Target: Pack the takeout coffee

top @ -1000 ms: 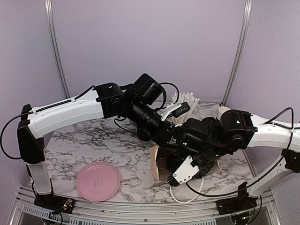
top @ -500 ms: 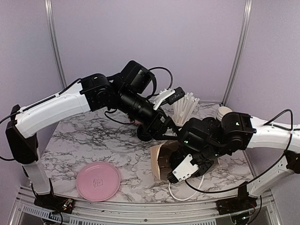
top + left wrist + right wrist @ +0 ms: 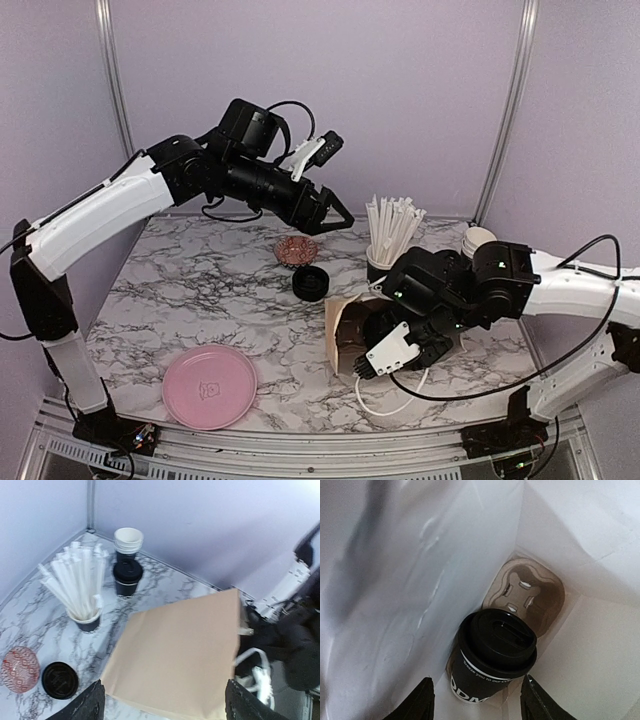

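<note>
In the right wrist view a lidded black takeout coffee cup (image 3: 492, 655) with white lettering stands in the near hole of the brown pulp carrier (image 3: 532, 592), inside the paper bag (image 3: 395, 580). My right gripper (image 3: 479, 705) is open, with its fingers on either side of the cup. From above, the right gripper (image 3: 365, 345) reaches into the bag's mouth (image 3: 338, 325). My left gripper (image 3: 335, 215) is open and empty, raised high over the table. A second lidded cup (image 3: 128, 577) stands by a stack of lidless cups (image 3: 128, 539).
A black cup of white straws (image 3: 385, 240) stands behind the bag. A loose black lid (image 3: 310, 282) and a red patterned disc (image 3: 296, 250) lie at mid table. A pink plate (image 3: 210, 387) lies front left. The bag's white handle cord (image 3: 385, 408) trails at the front.
My left arm has risen and drawn back to the left, away from the bag. The right gripper stays in the bag's mouth, and the bag stands a little more upright.
</note>
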`<act>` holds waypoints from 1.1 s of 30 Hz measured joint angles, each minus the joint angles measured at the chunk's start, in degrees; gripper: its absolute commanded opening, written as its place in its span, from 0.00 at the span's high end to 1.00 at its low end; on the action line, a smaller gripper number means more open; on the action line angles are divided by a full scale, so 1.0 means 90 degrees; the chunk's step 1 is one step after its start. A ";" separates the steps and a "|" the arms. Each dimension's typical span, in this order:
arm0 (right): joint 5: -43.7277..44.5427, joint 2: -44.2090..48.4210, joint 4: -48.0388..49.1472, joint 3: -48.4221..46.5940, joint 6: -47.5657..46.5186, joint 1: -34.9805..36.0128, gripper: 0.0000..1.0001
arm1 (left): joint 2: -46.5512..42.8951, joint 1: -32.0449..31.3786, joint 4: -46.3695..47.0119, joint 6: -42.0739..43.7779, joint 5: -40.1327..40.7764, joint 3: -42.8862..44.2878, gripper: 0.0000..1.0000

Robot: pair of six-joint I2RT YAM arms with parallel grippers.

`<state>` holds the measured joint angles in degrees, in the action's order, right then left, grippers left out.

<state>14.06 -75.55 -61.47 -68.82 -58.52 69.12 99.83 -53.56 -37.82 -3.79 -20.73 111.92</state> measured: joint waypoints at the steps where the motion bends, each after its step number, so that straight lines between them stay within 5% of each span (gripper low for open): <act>1: 0.0010 0.0029 0.0056 0.0000 0.0000 -0.0005 0.43 | 0.0185 0.0177 0.0109 -0.0056 0.0073 0.0019 0.20; 13: 0.0012 0.0342 0.0488 0.0233 0.0180 -0.0243 0.46 | 0.3723 0.0508 0.0415 -0.0124 -0.0418 0.1333 0.27; 20: -0.0085 0.0189 0.0639 0.0352 0.0223 -0.0797 0.48 | 0.3810 0.0284 0.0583 -0.0104 -0.1018 0.1433 0.31; 26: -0.0206 -0.0085 0.0882 0.0355 0.0243 -0.1083 0.28 | 0.3815 0.0155 0.0709 -0.0092 -0.1307 0.1440 0.34; 33: -0.0027 -0.0134 0.1362 0.0607 0.0410 -0.1141 0.19 | 0.3847 0.0148 0.0753 -0.0075 -0.1552 0.1438 0.37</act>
<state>13.82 -76.75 -49.21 -63.35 -54.83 58.85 134.45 -52.23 -31.05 -4.47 -34.70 124.86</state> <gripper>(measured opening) 0.787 0.636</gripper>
